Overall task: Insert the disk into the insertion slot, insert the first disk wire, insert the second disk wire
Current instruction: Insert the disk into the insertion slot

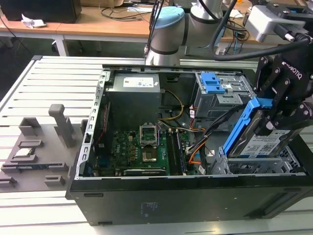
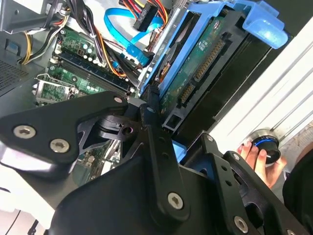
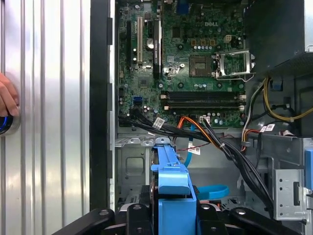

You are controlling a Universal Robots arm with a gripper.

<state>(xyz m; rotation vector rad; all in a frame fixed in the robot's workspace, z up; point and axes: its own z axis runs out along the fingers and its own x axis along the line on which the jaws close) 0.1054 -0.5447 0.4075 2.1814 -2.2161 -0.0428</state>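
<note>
Your gripper (image 1: 275, 117) has its jaws clamped on the disk (image 1: 260, 143), one on each side near its upper end. The disk hangs below them, tilted, with its label towards the exterior view. Its lower end meets the top of the insertion slot (image 1: 259, 167), the perforated cage in the corner of the open computer case (image 1: 161, 200) at the exterior view's right. You cannot tell how far in it reaches. In the first wrist view it stands edge-on between the two black fingers (image 3: 138, 218). Loose cables (image 3: 215, 142) run just beside it, over the motherboard (image 3: 195, 54). A person's hand (image 2: 252, 155) rests on a knob (image 2: 265, 142) on the slatted tabletop (image 1: 49, 78) outside the case.
</note>
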